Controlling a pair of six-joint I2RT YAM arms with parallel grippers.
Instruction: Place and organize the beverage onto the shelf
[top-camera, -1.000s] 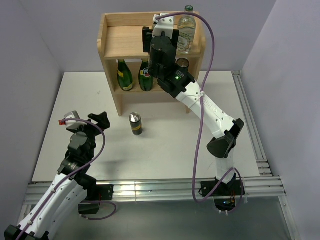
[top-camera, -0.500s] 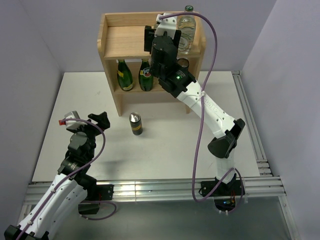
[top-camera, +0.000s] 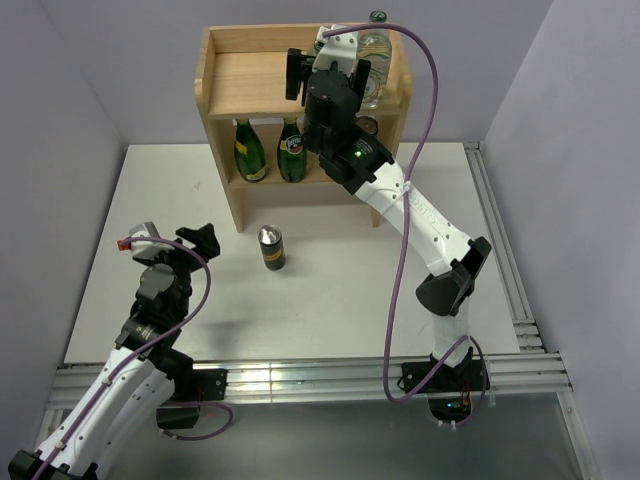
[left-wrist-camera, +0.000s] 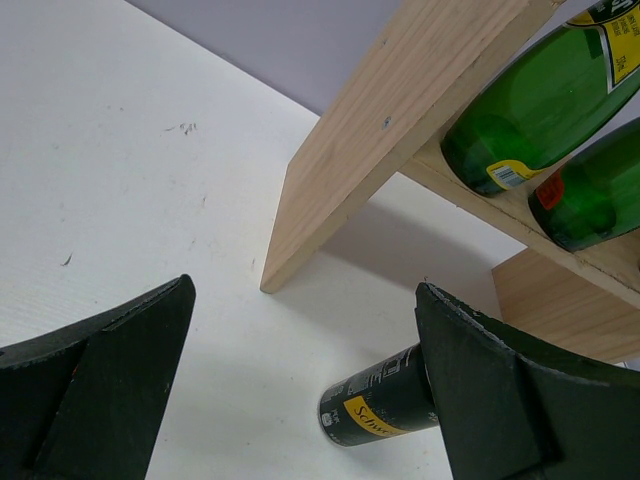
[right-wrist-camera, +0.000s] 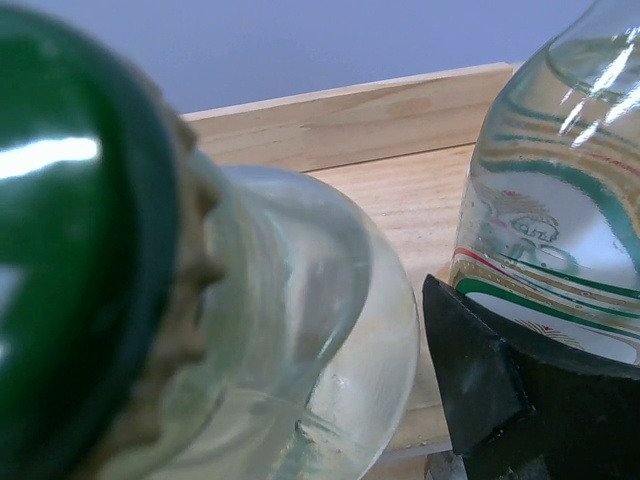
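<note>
Right-arm fingers (top-camera: 325, 60) are up at the shelf's (top-camera: 250, 85) top board. A clear bottle with a green cap (right-wrist-camera: 250, 330) stands between them. The one finger on show stands off the glass, so they read as parted with nothing gripped. The other finger is hidden behind the bottle.

A second clear bottle (right-wrist-camera: 560, 200) stands just outside the visible finger, very near it; whether they touch, I cannot tell.

Left-arm fingers (top-camera: 172, 240) are spread wide and empty, well above the desk (top-camera: 150, 200).

Two green bottles (top-camera: 270, 152) stand on the lower tier, under the right-arm fingers. One dark can (top-camera: 271, 248) stands upright on the desk, ahead of the left-arm fingers and nearer the right-hand one.

Risks, as I judge them:
- If the arm pulls back at a slant, a finger could catch the cap or neck and tip the bottle into its neighbour.
- A sideways drift would knock the outer bottle, which is tall glass and would fall far from the top tier.
- The can is narrow. An off-centre close would topple it, and it would then roll.
</note>
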